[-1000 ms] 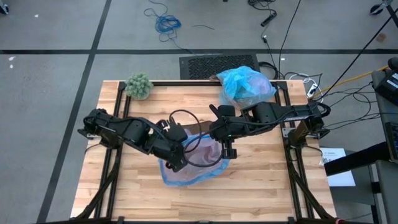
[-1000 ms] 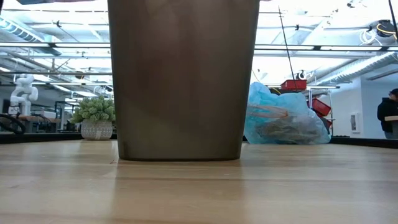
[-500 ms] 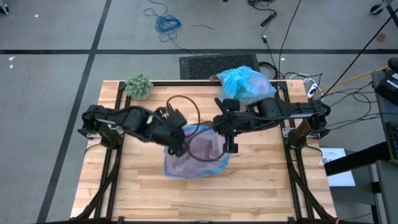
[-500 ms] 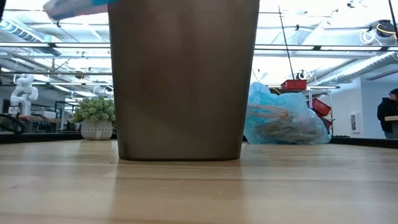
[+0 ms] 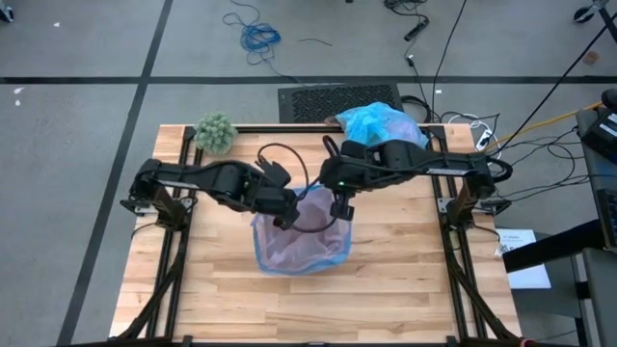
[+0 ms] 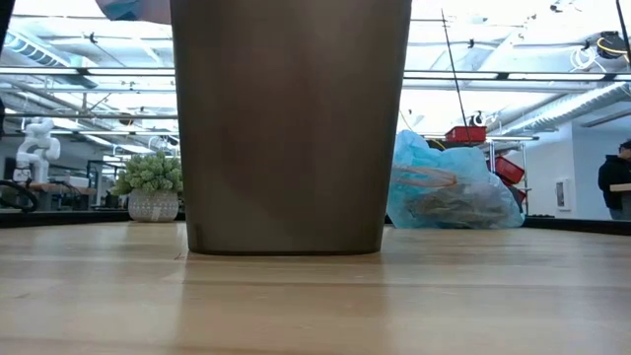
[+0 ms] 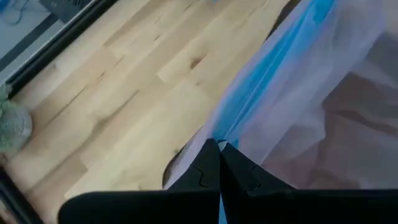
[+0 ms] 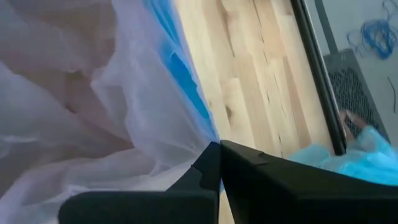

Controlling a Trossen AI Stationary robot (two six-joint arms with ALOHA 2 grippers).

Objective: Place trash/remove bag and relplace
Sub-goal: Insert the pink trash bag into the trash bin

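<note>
Trash (image 6: 449,202), brown scraps and a paler piece, shows through the light-blue bag (image 5: 381,128) that sits bunched and filled at the far right part of the desk (image 5: 405,289), beside the black frame rail. In the low view the same blue bag (image 6: 454,187) rests on the desk just to the right of the brown bin (image 6: 289,123), a little behind it.

Nearer the middle of the desk stands that brown bin, lined by a translucent pink bag (image 5: 299,241) with a blue rim. From above, the pink bag covers the bin's mouth, its blue edge running round the opening and hanging down the sides.

The left gripper (image 5: 285,217) is at the far-left corner of the pink bag's mouth, its fingers pressed together on the blue-edged rim; the left wrist view shows the two dark tips (image 7: 219,149) closed with the film pinched between them. The right gripper (image 5: 337,209) is at the far-right corner of the same opening, also clamped shut on the rim, and in the right wrist view its closed tips (image 8: 219,149) nip the pink film beside the blue band. The two grippers are near each other along the far edge of the bin.

A potted green plant stands at the far left corner of the desk, well apart from the bin. A person (image 6: 616,177) stands in the room beyond.
</note>
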